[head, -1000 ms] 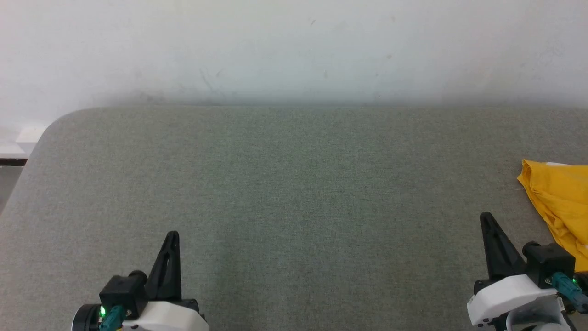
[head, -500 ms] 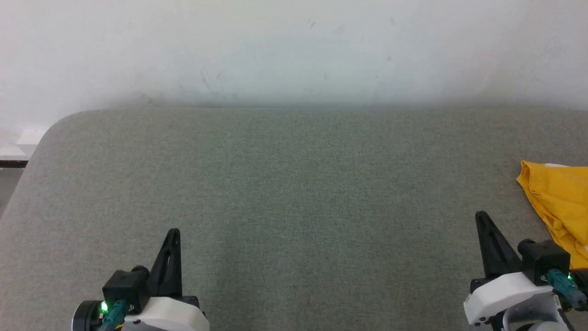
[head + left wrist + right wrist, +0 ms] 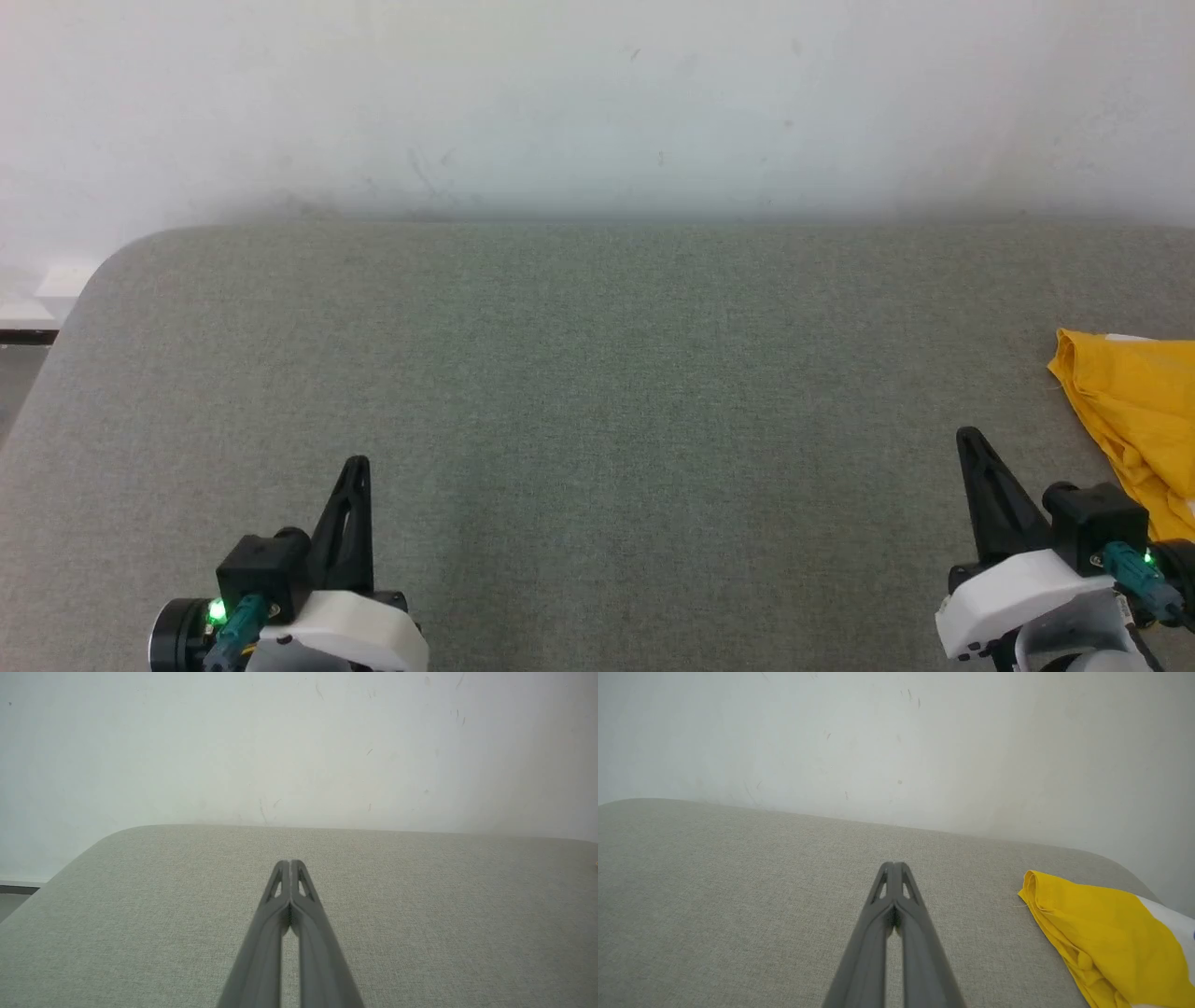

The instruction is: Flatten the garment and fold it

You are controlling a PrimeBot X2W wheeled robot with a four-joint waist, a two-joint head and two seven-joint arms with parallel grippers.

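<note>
Picked out the bright yellow crumpled cloth garment (image 3: 1134, 411) at the right edge of the head view, about mid-height, cut off by the frame. Lay bunched on the broad grey woven fabric surface (image 3: 597, 392), with a folded edge turned toward frame centre and a sliver of white along the top. Caught it again at the lower right of the right wrist view, yellow with a white patch at the far right edge, creased and not flat.

Found the left gripper (image 3: 359, 464) at the lower left of the head view, black fingers pressed together into one spike pointing up the frame, with a white housing and green light below. Confirmed it in the left wrist view: grey fingers meeting at the tips in mid-frame, clamped on nothing.

Found the right gripper (image 3: 967, 435) at the lower right of the head view, likewise pinched tight and empty, tip leaning slightly left, near the garment's left side and not touching it. Same story in the right wrist view: fingertips together at centre, garment off to the right, apart from them.

Noted a plain white scuffed wall (image 3: 597, 103) across the top of all three views.
</note>
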